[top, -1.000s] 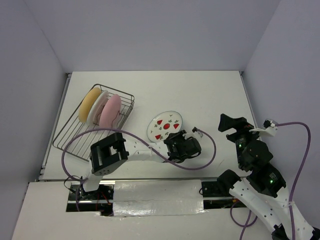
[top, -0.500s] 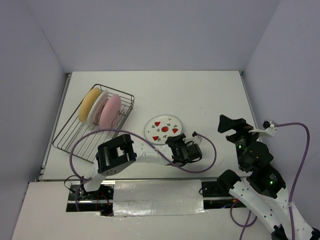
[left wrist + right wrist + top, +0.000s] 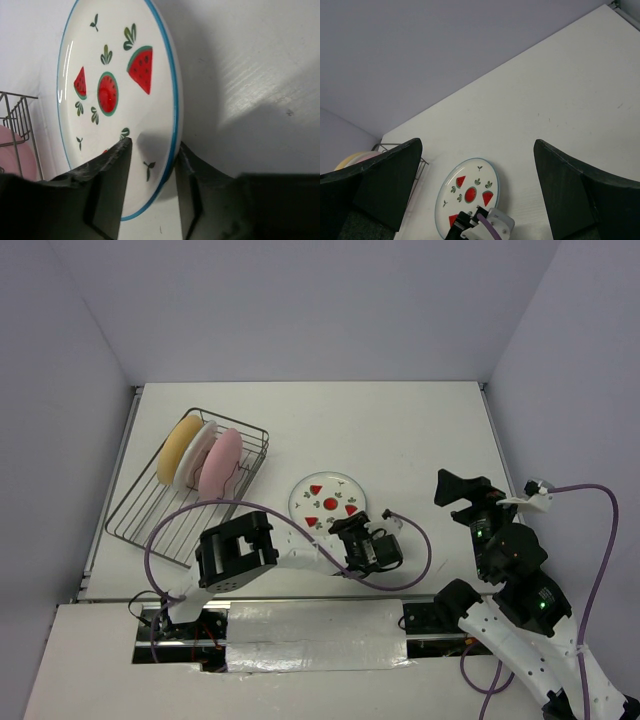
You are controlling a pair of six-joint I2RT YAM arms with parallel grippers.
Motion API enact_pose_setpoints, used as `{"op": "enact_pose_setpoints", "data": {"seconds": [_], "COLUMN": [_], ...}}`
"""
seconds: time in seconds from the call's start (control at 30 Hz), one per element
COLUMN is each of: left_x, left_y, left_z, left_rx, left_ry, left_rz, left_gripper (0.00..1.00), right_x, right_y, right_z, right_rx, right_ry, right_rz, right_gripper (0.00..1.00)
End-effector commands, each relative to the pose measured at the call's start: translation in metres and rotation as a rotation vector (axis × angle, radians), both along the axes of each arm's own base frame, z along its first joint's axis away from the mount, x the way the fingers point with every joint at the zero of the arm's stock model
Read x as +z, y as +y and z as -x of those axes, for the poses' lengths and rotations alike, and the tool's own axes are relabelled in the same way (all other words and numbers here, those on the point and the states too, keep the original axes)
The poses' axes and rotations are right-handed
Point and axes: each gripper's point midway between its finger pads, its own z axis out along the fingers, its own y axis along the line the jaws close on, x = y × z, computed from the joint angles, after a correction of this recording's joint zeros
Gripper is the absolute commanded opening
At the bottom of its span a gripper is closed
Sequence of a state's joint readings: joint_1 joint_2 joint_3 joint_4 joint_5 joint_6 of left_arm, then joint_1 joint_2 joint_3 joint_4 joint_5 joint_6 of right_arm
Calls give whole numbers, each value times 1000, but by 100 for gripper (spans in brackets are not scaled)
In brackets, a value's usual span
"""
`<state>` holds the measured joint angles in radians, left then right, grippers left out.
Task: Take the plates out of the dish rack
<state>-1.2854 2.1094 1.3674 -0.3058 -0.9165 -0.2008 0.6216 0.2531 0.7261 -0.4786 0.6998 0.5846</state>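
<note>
Lowered and drawn back from its steeper tilt a second ago, the watermelon plate (image 3: 328,501) now lies nearly flat on the tabletop (image 3: 420,430), well to the right of the dish rack (image 3: 150,515) and a little nearer the arm bases than before. The left tool (image 3: 347,532) is opening around the plate's near rim. In the left wrist view one finger (image 3: 107,185) lies over the painted face and the other (image 3: 187,192) sits outside the blue edge, with only the rim between them. Whether the far edge has touched down cannot be told.

The right tool (image 3: 458,485) hangs further right of the rack with its jaws spread wide, holding nothing. Three plates stand on edge in the rack: tan-yellow plate (image 3: 178,448), white plate (image 3: 201,451) and pink plate (image 3: 220,462).

The step in hand looks to be the set-down. It would go best by opening only enough to clear the rim. The tool should then back straight off along the fingers, so the lower one does not drag or flip the plate.
</note>
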Motion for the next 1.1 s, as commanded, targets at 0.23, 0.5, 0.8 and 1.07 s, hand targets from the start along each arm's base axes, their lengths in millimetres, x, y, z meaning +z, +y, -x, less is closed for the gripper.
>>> {"op": "enact_pose_setpoints", "data": {"seconds": [0.23,0.5,0.8,1.07], "left_x": [13,103,267,294], "left_y": [-35,-22,105,245], "left_z": [48,34,-78,-109], "left_rx": [-108,-76,153,348], "left_ry": [291,285,166,126], "left_rz": [249,342,617,746], "left_gripper": [69,68,65,69], "right_x": [10,10,12,12], "right_y": [1,3,16,25], "right_z": [-1,-3,-5,-7], "right_rx": [3,13,75,116], "right_ry": [-39,-42,-59,-51], "right_rz": [-12,-6,18,43], "right_gripper": [100,100,100,100]}}
